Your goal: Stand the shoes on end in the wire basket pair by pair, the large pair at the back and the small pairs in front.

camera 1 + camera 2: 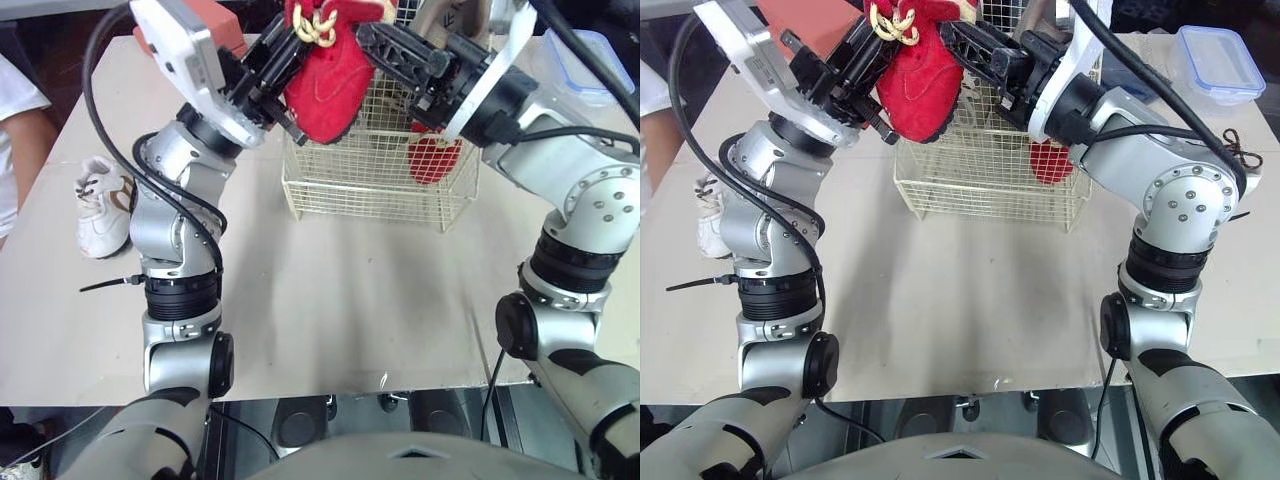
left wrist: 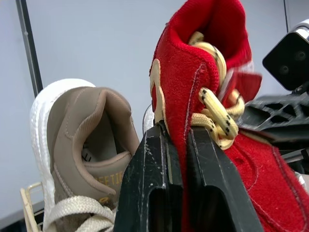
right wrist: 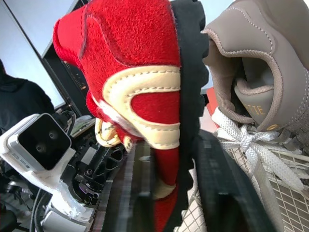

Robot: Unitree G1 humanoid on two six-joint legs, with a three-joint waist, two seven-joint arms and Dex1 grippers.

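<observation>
Broadly, the pale tabletop [image 1: 350, 300] carries the basket [image 1: 370, 185] at its far middle. A tan shoe [image 2: 82, 145] with a white sole stands on end in the basket, toward its far side. A red shoe [image 1: 325, 85] with yellow laces hangs in the air above the basket's front left corner, gripped from both sides. The left hand [image 2: 176, 140] is clamped on the shoe's upper edge just beside the laces. The right hand [image 3: 171, 145] is clamped across its middle and black sole. A second red shoe [image 1: 435, 160] sits inside the basket near its right front, seen through the wire. A white shoe [image 1: 103, 205] lies on the tabletop well to the left of the basket, beyond the left arm. A clear box [image 1: 1220, 60] with a blue lid rests at the far right corner. A person's white sleeve [image 1: 15, 90] shows at the left edge.
</observation>
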